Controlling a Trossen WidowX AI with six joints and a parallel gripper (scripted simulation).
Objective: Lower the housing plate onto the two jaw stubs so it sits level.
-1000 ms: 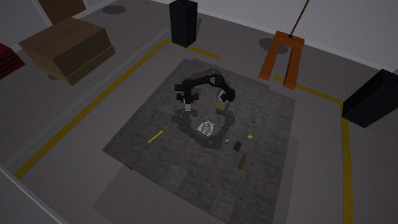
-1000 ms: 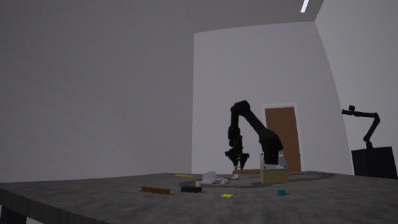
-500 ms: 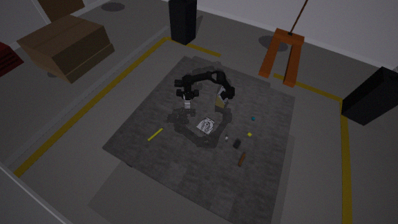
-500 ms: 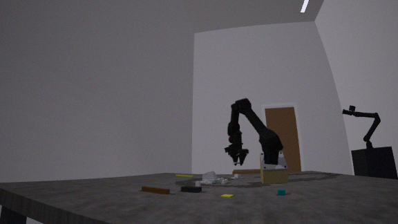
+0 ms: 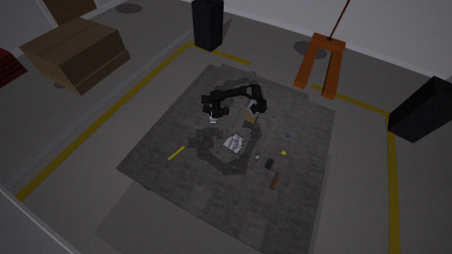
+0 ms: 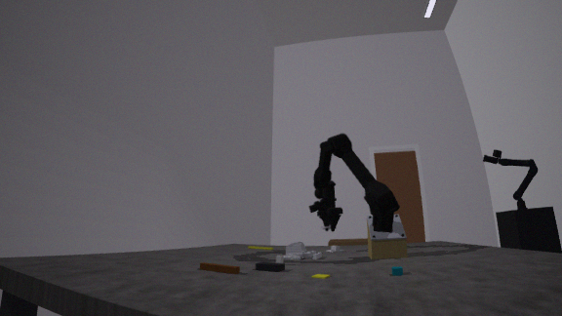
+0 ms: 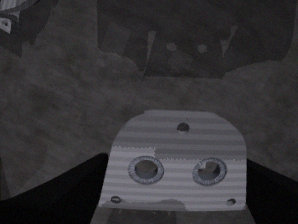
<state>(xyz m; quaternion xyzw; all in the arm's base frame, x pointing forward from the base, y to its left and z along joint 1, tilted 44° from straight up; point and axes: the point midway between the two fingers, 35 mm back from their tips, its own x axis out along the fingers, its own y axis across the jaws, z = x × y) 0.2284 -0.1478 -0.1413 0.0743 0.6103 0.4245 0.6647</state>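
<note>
Pale-grey housing plate (image 5: 213,120) (image 7: 180,150) gripped between widely parted jaws (image 5: 213,116) (image 6: 332,228) (image 7: 177,182), above the desk (image 5: 220,196) (image 6: 146,288) (image 7: 65,110) well inside its edges, should be carried level over the white assembly (image 5: 234,143) (image 6: 298,253) and lowered squarely.

A dark grey mottled tabletop (image 5: 220,200) (image 6: 161,278) carries a white mechanical assembly (image 5: 234,143) (image 6: 297,253); a yellow strip (image 5: 176,153) (image 6: 260,248), an orange-brown bar (image 5: 275,181) (image 6: 220,268), a black block (image 5: 269,163) (image 6: 269,266), a flat yellow square (image 5: 283,153) (image 6: 320,276) and a teal cube (image 5: 288,135) (image 6: 397,271) lie apart from it.
</note>
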